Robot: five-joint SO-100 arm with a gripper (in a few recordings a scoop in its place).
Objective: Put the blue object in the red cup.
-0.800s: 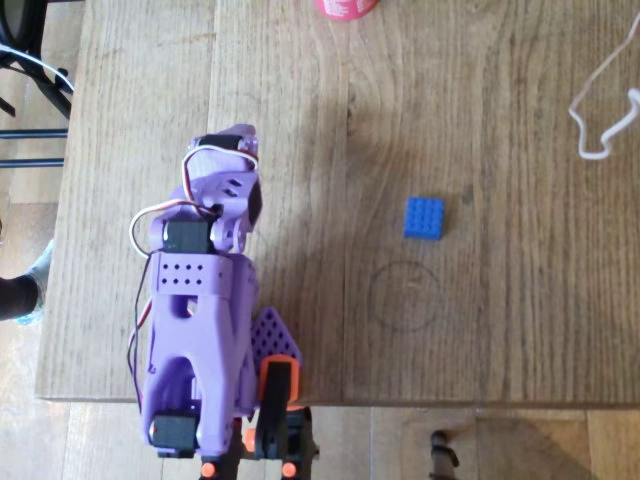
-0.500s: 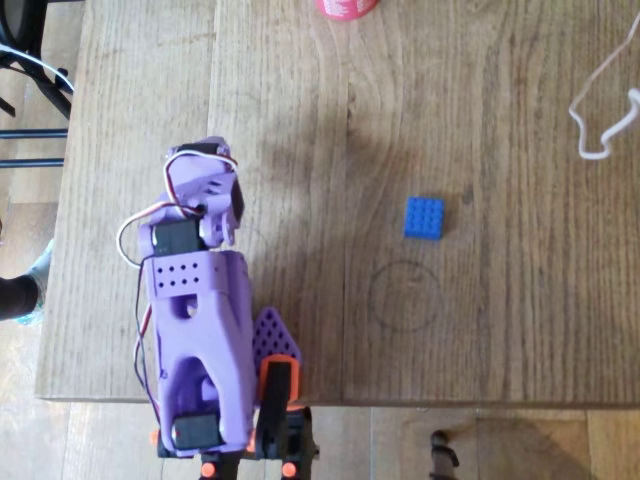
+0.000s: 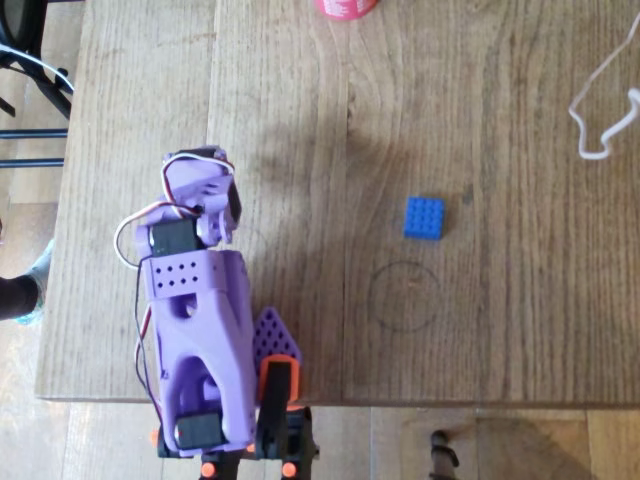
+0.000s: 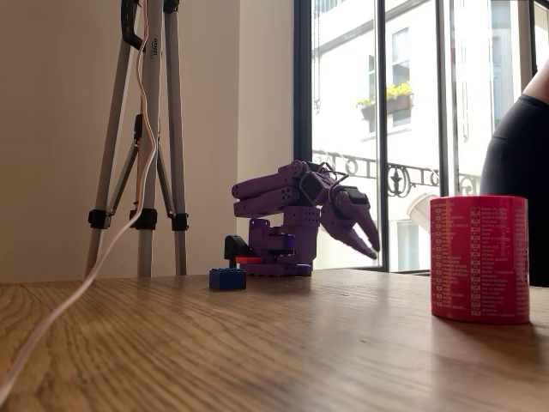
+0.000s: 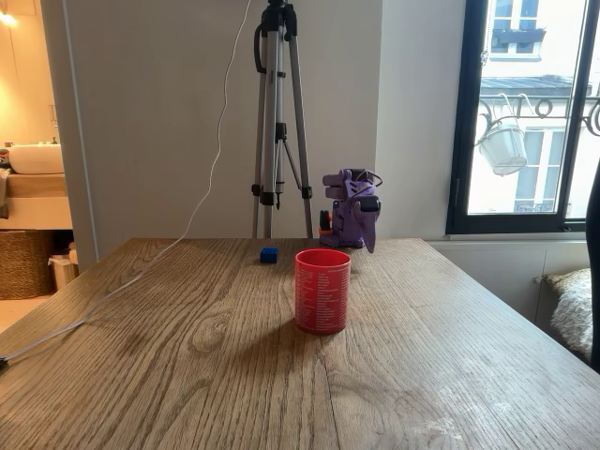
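Note:
The blue brick (image 3: 424,217) lies flat on the wooden table, right of centre in the overhead view, with nothing touching it. It also shows in both fixed views (image 4: 226,278) (image 5: 269,254). The red cup (image 3: 345,6) stands upright well in from the table's edges, cut off by the overhead frame; the whole cup (image 5: 322,291) (image 4: 479,257) shows in both fixed views. My purple arm is folded over its base at the table's near left. Its gripper (image 4: 372,249) hangs above the table, pointing down, shut and holding nothing, well left of the brick (image 3: 205,168).
A white cable (image 3: 600,110) loops on the table at the right in the overhead view. A tripod (image 5: 278,122) stands behind the table near the arm's base. A faint pencilled circle (image 3: 405,296) marks the wood below the brick. A person's dark sleeve (image 4: 523,172) shows at the right edge.
The arm's upper part and gripper swung left in the overhead view, away from the brick, then settled. Brick and cup stayed put.

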